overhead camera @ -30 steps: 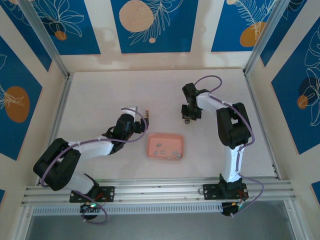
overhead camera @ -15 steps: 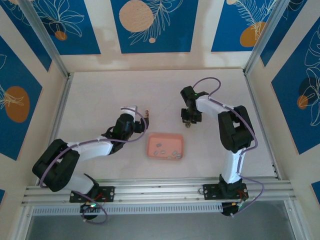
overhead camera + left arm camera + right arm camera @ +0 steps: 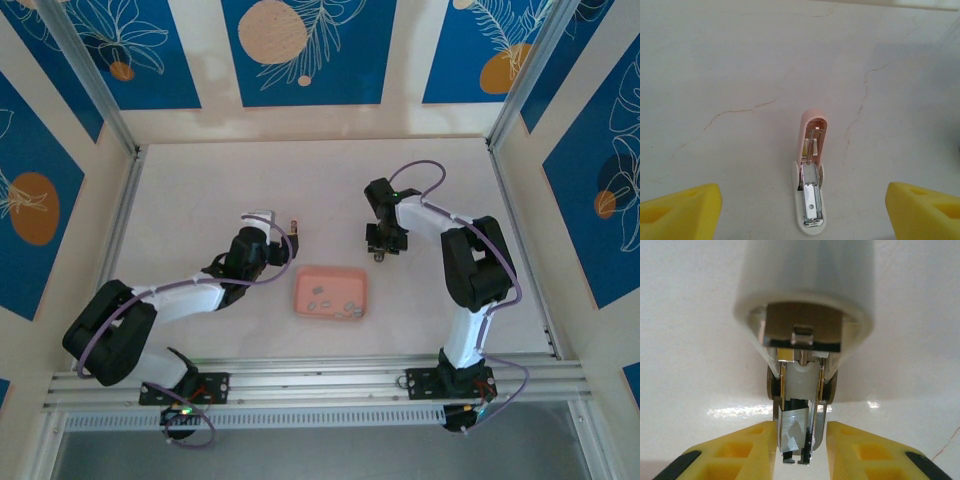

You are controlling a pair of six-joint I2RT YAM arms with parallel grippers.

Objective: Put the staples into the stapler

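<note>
Looking down from the top camera, the staples [image 3: 330, 300] sit loose in the pink tray [image 3: 303, 283] at the middle of the table [image 3: 200, 180], with neither arm over them. The left gripper [image 3: 280, 245] hangs just beside a small open stapler [image 3: 293, 231], and the right gripper [image 3: 381, 247] is down on something small, well apart on the other side of the tray. From the left wrist, that stapler [image 3: 810, 195] lies flat with its pink top flipped back and the metal channel bare. The yellow fingers [image 3: 685, 210] are spread wide to either side, holding nothing. From the right wrist, a whitish capsule-shaped piece [image 3: 805, 290] with a metal rail on its end looms close, and the fingers [image 3: 745, 450] flank the rail tightly. Honestly I can't tell if they're pinching it or just letting go. My guess is we're at the loading stage: stapler opened, a strip already at its channel. The next move calls for the right arm to stay at its stapler and work the tiny strip into that narrow channel, which looks fiddly.
</note>
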